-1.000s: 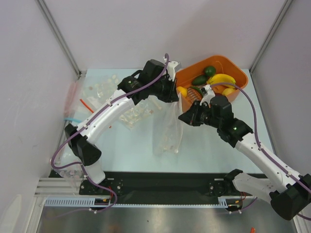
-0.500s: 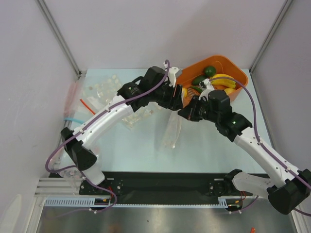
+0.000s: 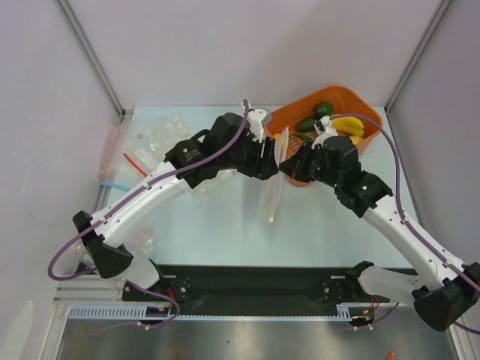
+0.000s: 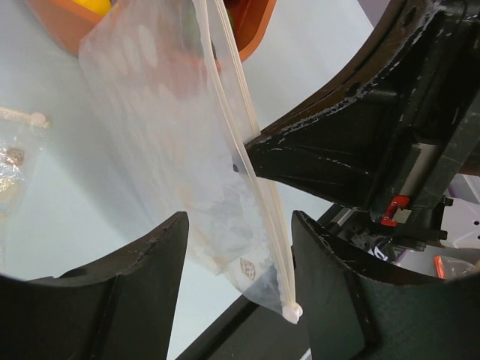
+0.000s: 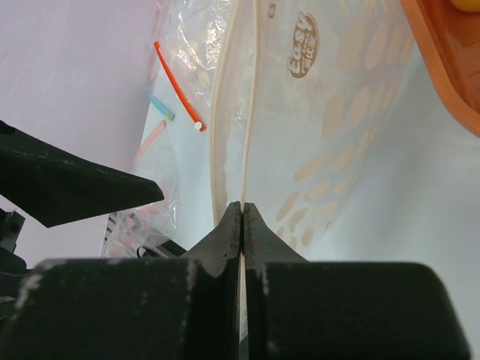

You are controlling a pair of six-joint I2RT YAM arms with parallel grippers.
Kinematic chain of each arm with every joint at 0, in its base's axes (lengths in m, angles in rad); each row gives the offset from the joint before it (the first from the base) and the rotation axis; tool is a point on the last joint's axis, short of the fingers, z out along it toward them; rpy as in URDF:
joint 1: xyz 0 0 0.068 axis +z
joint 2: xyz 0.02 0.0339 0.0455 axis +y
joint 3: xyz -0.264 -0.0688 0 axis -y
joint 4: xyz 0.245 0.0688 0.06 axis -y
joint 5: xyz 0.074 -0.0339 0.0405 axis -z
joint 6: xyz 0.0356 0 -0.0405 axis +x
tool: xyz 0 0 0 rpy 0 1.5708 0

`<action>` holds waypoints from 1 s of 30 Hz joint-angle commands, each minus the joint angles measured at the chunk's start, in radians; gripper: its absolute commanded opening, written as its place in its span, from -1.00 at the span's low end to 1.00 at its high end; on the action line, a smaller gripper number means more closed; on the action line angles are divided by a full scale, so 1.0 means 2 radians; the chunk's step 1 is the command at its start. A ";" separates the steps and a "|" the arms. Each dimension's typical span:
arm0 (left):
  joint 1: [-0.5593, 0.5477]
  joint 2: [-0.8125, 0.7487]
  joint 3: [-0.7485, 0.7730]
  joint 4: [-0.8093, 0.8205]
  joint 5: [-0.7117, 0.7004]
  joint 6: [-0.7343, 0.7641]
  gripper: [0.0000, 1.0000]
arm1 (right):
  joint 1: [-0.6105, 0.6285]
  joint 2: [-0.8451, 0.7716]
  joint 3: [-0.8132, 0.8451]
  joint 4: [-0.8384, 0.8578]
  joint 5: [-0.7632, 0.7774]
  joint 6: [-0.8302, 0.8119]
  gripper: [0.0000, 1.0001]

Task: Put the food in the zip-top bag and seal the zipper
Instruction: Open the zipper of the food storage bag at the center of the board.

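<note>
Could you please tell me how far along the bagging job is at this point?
Done: nothing loaded that I can see. The banana and avocado lie in the orange basket.
In hand: the right gripper has its jaws shut on the zipper edge of the zip-top bag, holding it up. The left gripper stands open around it.
Left: open the mouth, load the food, press the zipper shut.

Pale bluish table (image 3: 210, 225), plain white walls (image 3: 225, 52), grey metal posts (image 3: 90, 56) at the corners.
</note>
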State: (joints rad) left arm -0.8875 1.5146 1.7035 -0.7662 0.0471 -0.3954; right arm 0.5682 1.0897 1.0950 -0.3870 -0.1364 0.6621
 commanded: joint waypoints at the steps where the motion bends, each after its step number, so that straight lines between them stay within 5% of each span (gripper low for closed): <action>1: -0.010 -0.009 0.010 -0.003 -0.017 -0.012 0.25 | 0.003 -0.004 0.030 0.006 0.014 0.003 -1.00; 14: -0.023 0.026 0.032 -0.003 -0.022 -0.004 0.23 | 0.012 -0.008 0.045 -0.011 0.034 -0.005 -1.00; 30: -0.024 0.040 0.033 -0.012 -0.062 0.020 -0.09 | 0.017 -0.019 0.057 -0.033 0.038 -0.009 -1.00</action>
State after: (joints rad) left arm -0.9310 1.5864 1.7355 -0.7959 -0.0517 -0.3805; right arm 0.5949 1.0805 1.1526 -0.4576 -0.0681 0.6544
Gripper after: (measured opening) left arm 0.459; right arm 0.012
